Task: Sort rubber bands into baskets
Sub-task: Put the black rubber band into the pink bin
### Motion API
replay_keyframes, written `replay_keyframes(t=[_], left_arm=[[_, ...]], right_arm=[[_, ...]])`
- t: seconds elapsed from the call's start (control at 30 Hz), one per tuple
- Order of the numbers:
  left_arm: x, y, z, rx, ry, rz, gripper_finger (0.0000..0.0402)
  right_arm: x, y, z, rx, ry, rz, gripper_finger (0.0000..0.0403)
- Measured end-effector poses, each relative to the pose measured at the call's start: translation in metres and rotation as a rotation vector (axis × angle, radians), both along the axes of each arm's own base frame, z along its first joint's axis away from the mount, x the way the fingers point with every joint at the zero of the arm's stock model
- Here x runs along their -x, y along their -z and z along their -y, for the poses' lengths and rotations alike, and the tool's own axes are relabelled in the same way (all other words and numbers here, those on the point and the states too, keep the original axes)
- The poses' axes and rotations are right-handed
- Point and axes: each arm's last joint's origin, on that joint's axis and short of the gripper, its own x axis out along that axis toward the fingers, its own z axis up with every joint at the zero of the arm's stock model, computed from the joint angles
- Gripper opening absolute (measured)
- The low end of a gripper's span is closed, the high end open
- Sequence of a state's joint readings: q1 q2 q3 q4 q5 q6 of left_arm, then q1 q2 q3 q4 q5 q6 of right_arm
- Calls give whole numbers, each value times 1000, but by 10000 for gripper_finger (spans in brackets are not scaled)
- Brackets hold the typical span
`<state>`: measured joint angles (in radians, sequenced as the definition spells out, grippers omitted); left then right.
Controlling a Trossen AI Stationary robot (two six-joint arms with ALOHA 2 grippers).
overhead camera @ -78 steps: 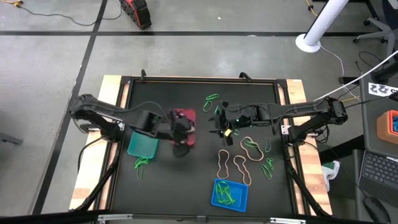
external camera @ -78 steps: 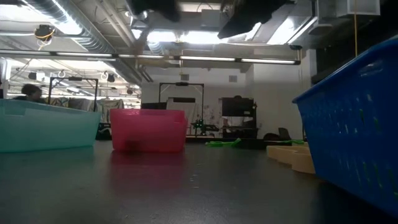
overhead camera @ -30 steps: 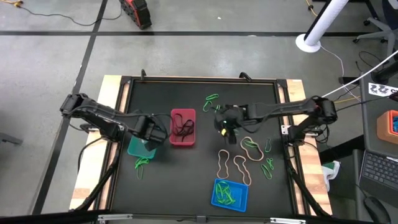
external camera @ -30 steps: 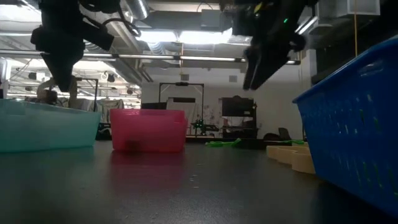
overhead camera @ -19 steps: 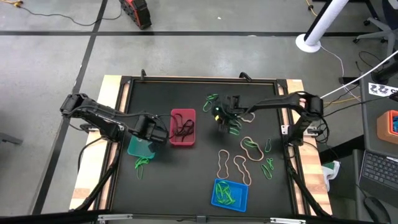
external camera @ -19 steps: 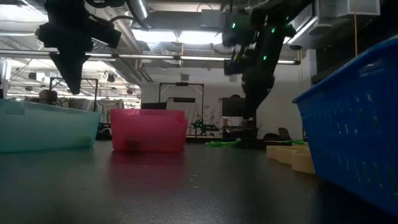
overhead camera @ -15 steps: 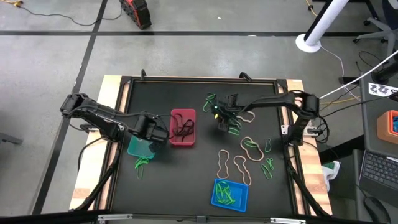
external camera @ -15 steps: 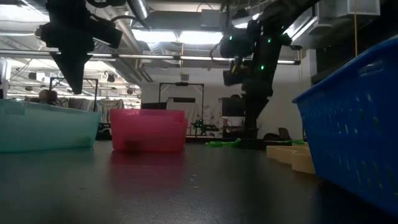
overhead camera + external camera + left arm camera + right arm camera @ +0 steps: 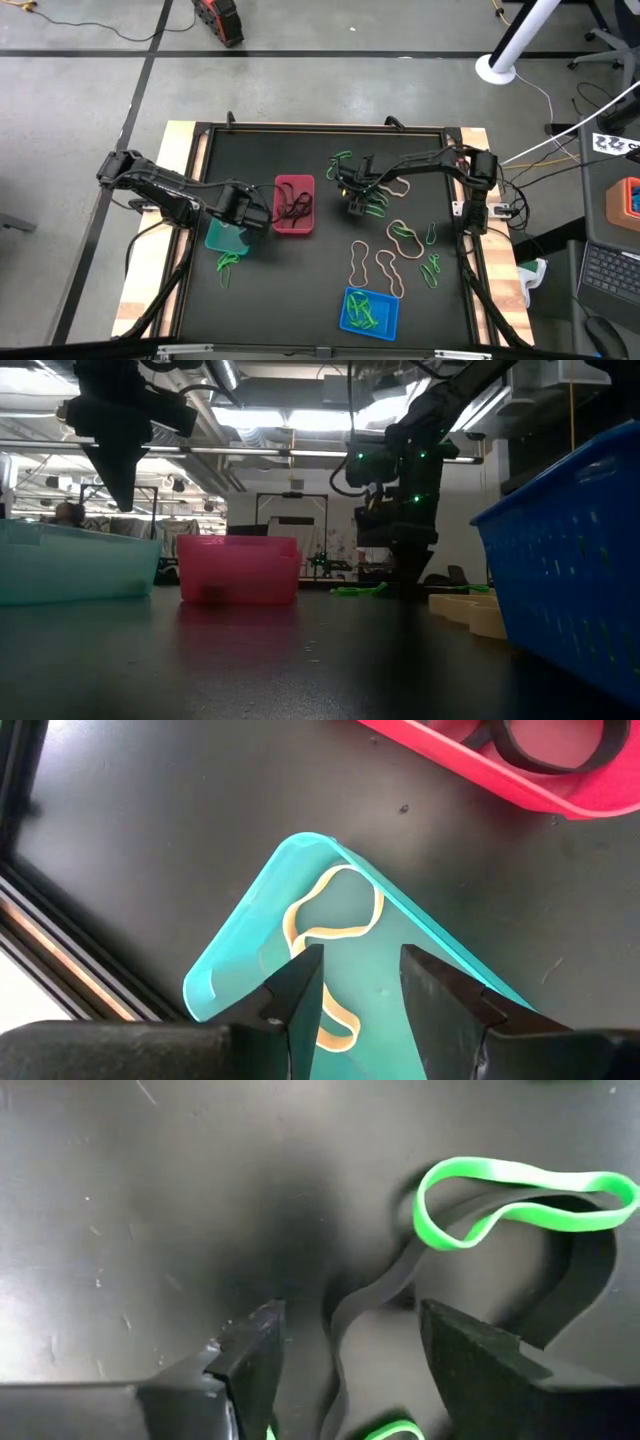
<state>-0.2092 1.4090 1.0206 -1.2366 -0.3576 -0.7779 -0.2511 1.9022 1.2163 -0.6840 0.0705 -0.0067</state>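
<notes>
A thin black rubber band [image 9: 365, 1305] lies slack on the dark worktop [image 9: 320, 290] beside a bright green one [image 9: 520, 1205], mid-worktop right of the red basket [image 9: 293, 205]. The right gripper [image 9: 345, 1345] is lowered over it with jaws spread and empty, so the pick is in hand; next it likely must close on the black strand alone. The left gripper [image 9: 358, 985], released, hangs over the teal basket [image 9: 230, 965], where a tan band [image 9: 335, 910] lies.

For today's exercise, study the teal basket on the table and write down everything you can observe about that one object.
The teal basket is a small, shallow rectangular tray with rounded corners, smooth and slightly see-through, apparently plastic. It sits upright on the black table, beside the red basket without visibly touching it. At least one tan rubber band lies curled on its floor. The open left gripper hangs just above it, touching nothing visible. In the low view its wall looks plain and unperforated.
</notes>
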Motion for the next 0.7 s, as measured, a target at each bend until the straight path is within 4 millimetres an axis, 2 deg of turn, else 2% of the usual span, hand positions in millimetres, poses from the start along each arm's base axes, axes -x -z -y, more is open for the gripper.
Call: replay_keyframes(t=[0.17, 0.43, 0.5, 0.6, 0.7], left_arm=[[0, 0, 0, 0, 0, 1, 131], [-1, -1, 0, 6, -46, 24, 130], [-2, -2, 1, 16, -46, 28, 130], [-2, -3, 1, 17, -32, 27, 130], [-2, -3, 1, 17, -31, 26, 130]], right_arm=[[0, 0, 0, 2, -2, 2, 173], [0, 0, 0, 26, -56, -7, 19], [0, 0, 0, 30, -74, -10, 10], [0, 0, 0, 28, -76, -11, 25], [0, 0, 0, 26, -76, -11, 22]])
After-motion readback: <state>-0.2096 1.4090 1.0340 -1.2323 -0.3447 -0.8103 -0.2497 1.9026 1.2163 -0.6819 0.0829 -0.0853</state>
